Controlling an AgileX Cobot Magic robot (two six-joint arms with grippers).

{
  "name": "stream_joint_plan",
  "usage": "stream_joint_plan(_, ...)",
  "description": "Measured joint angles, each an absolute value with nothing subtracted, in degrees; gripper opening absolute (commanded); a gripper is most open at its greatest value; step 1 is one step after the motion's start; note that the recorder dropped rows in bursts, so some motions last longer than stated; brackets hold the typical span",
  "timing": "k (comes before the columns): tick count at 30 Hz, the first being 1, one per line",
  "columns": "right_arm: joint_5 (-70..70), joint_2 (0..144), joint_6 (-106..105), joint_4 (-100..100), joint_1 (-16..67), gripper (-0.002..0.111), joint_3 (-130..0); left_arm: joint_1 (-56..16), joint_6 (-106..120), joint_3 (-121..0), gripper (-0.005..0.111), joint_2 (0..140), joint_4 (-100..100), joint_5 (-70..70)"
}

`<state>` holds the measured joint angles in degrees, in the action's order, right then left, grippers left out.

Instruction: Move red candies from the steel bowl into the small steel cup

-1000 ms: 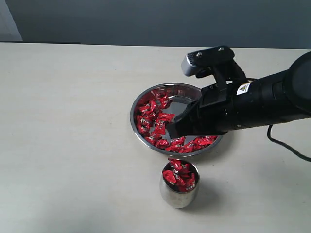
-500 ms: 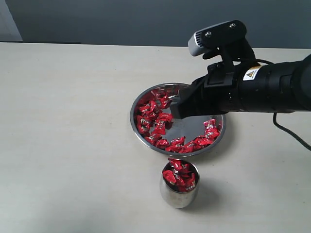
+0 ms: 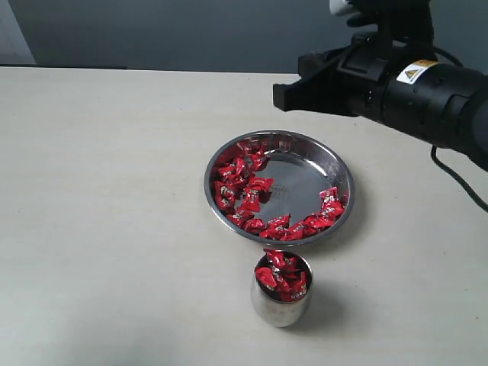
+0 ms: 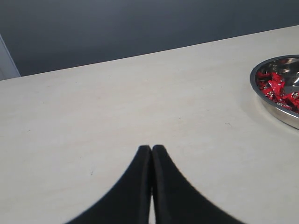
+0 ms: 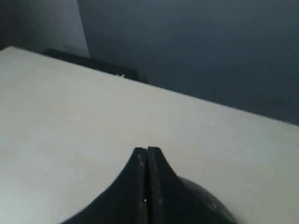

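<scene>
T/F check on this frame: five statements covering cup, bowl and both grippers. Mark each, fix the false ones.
1. The small steel cup holds red candies. True.
2. The steel bowl is empty. False: many red candies lie in it, mostly along one side and the rim nearest the cup.
3. The right gripper is down in the bowl. False: it hangs in the air, clear of the bowl, shut, with nothing red showing between its fingers.
4. The left gripper is shut over bare table. True.
5. The cup stands inside the bowl. False: it stands on the table outside the bowl.
</scene>
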<state>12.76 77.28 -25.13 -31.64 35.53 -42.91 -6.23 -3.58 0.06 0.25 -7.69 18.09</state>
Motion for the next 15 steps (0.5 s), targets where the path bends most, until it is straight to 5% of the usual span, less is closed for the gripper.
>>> stream_joint_plan(15,0.0,74.7,-33.9,-35.4,21.5,-0.001,-43.1,-6.2,-3.6,0.1,0.0,0.2,-7.7,18.1)
